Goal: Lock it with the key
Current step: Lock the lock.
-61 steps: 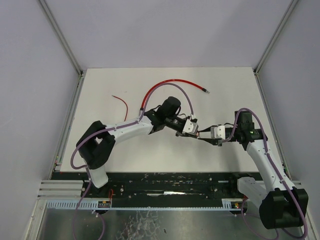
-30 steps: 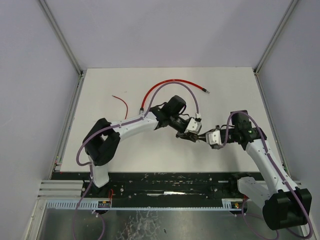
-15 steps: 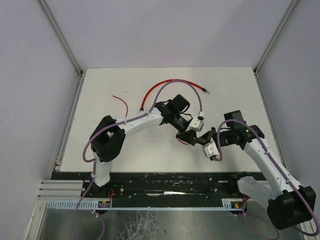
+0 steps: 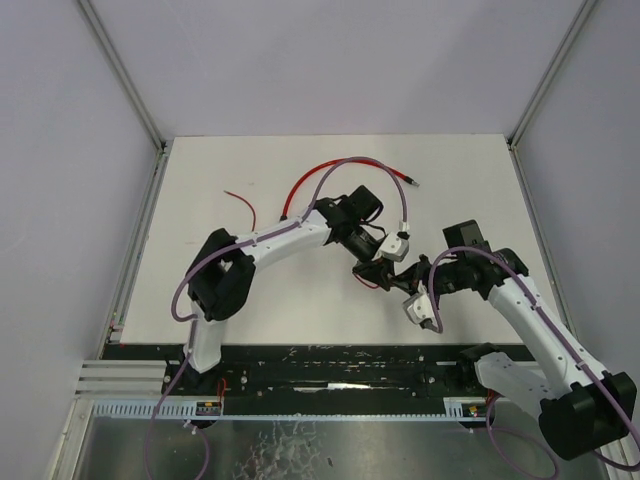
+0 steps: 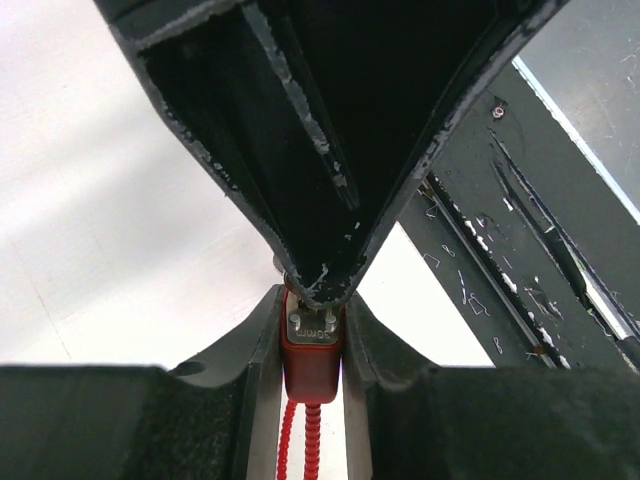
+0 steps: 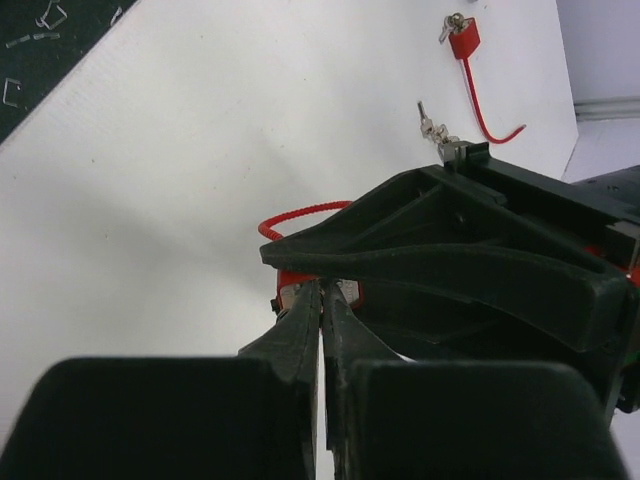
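Centrally, left tool [image 5: 312, 318] gripping lock [image 5: 310, 368], edges [image 4: 152, 230] apart

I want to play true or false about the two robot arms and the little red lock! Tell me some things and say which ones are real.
1. The left pincer is squeezing a red padlock. True.
2. The right pincer is wide open. False: its fingers are shut tight together.
3. A long red cable lies in a curve on the white table, behind the arms. True.
4. The two pincers are far apart, one at each side of the table. False: they meet tip to tip near the middle of the table.
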`<move>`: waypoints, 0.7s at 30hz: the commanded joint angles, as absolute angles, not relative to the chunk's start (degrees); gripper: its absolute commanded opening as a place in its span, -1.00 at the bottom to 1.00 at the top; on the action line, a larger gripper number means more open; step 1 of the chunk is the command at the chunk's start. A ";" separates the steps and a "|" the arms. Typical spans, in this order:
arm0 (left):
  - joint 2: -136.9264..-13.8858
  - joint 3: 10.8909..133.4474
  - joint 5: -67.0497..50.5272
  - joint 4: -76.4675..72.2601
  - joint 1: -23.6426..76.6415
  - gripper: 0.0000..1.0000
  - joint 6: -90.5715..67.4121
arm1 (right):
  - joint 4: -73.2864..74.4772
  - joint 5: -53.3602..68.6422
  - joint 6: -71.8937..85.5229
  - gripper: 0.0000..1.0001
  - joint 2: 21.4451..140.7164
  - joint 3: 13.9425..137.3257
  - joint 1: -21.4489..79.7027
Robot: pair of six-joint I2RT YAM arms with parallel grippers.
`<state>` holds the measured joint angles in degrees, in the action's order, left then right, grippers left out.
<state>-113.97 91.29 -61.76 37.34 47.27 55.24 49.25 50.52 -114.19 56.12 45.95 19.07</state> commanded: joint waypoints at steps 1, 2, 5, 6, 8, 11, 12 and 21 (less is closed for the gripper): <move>-115.33 97.27 -67.38 44.98 46.07 -1.00 59.65 | 58.24 42.49 -123.08 -1.00 56.52 49.50 19.76; -116.33 98.59 -67.75 47.08 45.91 -1.00 60.45 | 60.50 40.87 -126.93 -1.00 57.60 50.59 19.99; -119.87 102.90 -68.62 53.51 45.78 -1.00 63.61 | 66.97 36.72 -133.65 -1.00 60.75 54.93 21.50; -120.81 104.53 -68.81 55.23 45.83 -1.00 64.15 | 68.41 35.45 -135.01 -0.99 61.56 56.44 22.28; -122.28 106.73 -69.20 58.77 45.82 -1.00 66.37 | 69.74 33.41 -135.50 -0.98 62.42 57.57 23.81; -123.67 108.61 -69.92 62.40 45.58 -1.00 69.00 | 69.53 33.37 -133.75 -0.99 62.30 58.03 25.20; -123.82 108.85 -70.24 62.95 45.34 -1.00 69.69 | 69.68 33.60 -133.61 -1.00 62.05 57.99 25.28; -123.08 108.82 -71.65 64.54 44.94 -1.00 72.78 | 68.68 36.67 -124.21 -0.92 59.18 57.84 25.30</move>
<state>-124.22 107.22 -70.11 58.43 46.70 69.67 62.78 37.76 -118.26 60.90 56.95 25.41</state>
